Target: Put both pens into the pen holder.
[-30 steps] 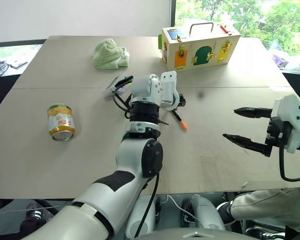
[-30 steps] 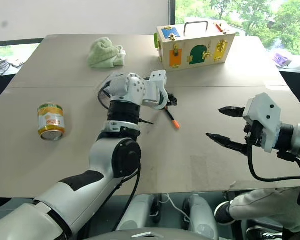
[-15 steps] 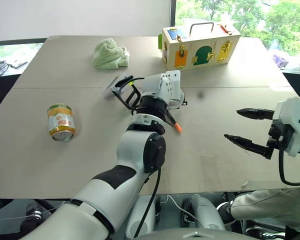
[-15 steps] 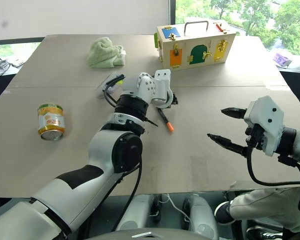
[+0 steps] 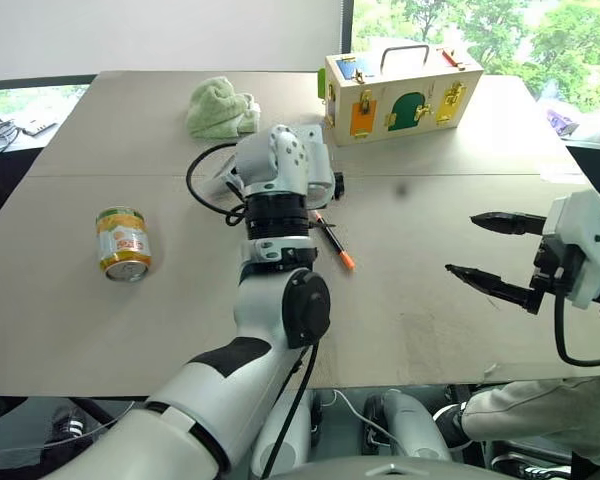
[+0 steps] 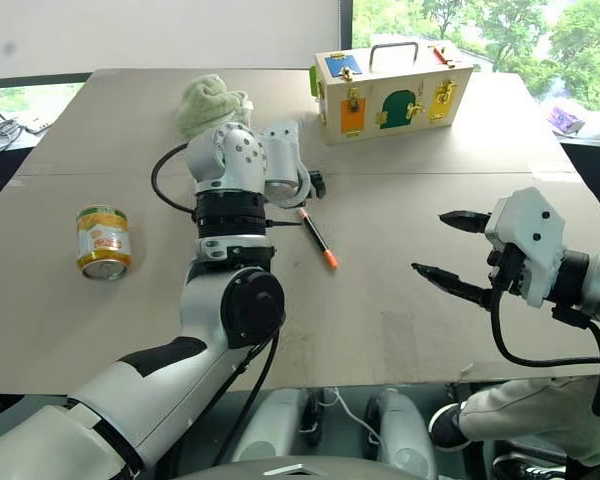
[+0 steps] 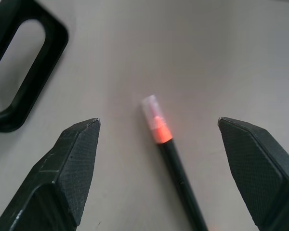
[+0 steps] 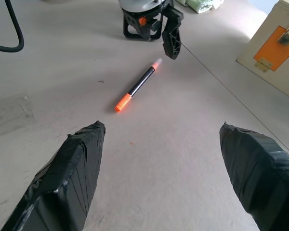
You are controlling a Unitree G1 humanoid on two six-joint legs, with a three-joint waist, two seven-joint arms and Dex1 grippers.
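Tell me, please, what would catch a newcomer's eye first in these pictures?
The left gripper, open just above the orange pen lying loose mid-table, stands out first. Behind it sits a colourful latch box at the far edge, with a yellow can off to the left.

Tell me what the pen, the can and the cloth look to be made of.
Pen: smooth black plastic, likely, with an orange cap and a clear tip.
Can: metal, judging by its shiny rim, with a yellow printed label.
Cloth: soft, fuzzy pale green fabric, crumpled into folds.
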